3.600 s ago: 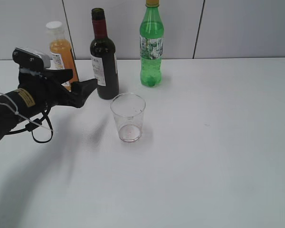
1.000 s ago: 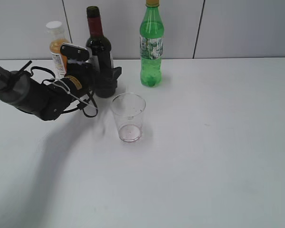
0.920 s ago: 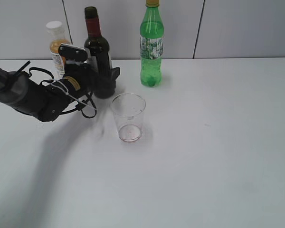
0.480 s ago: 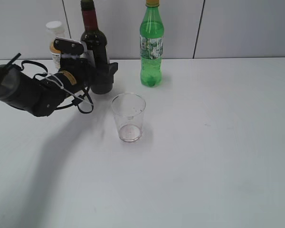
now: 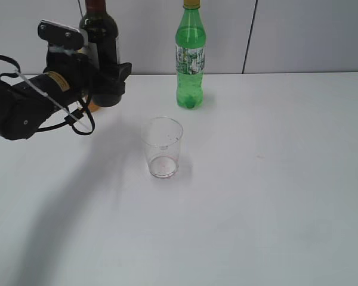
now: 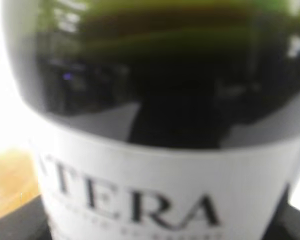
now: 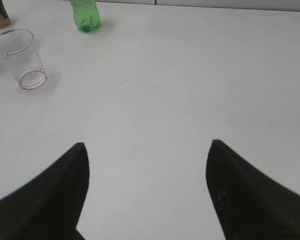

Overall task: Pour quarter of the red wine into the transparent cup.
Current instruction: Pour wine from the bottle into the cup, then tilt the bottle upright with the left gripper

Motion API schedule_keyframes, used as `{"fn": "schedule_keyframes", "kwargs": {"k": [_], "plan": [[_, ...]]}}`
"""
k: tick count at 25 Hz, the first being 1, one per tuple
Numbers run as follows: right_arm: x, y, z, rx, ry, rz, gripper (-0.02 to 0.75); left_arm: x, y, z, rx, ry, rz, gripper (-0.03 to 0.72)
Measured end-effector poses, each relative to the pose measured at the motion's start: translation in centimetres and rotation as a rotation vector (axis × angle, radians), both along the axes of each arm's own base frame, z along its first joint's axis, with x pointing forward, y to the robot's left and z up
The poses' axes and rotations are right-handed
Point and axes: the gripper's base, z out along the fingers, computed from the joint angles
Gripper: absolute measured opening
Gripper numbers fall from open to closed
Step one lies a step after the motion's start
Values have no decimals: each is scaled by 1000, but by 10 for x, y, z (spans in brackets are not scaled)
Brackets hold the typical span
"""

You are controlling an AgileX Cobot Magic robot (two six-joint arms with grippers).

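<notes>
My left gripper (image 5: 107,80) is shut on the dark wine bottle (image 5: 101,36) and holds it upright, lifted off the table at the far left; the bottle's top runs out of the exterior view. In the left wrist view the bottle's dark glass and white label (image 6: 160,190) fill the picture, blurred. The transparent cup (image 5: 161,147) stands upright on the white table, right of and nearer than the bottle, with faint reddish residue at its bottom. It also shows in the right wrist view (image 7: 20,57). My right gripper (image 7: 146,150) is open and empty, out of the exterior view.
A green plastic soda bottle (image 5: 190,56) stands at the back behind the cup, also seen in the right wrist view (image 7: 85,14). The orange juice bottle (image 5: 93,107) is almost wholly hidden behind my left gripper. A grey panelled wall (image 5: 298,36) backs the white table (image 5: 274,179).
My left gripper closed on the wine bottle and lifted it up and to the left, off the table. The cup and green bottle have not moved.
</notes>
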Motion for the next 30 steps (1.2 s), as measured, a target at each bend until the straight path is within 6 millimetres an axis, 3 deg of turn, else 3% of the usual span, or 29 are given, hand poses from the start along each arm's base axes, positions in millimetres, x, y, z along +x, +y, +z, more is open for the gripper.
{"fn": "schedule_keyframes", "kwargs": {"k": [6,12,21,30], "plan": [[0,0,0,1,0,-1,585,-35,19,2,123,35,142,553],[0,0,0,1,0,-1,585,-58,22,-2,276,49,162,553],[0,0,0,1,0,-1,585,-69,19,-9,561,10,118,553],[0,0,0,1,0,-1,585,-69,24,-11,736,-3,116,552]]}}
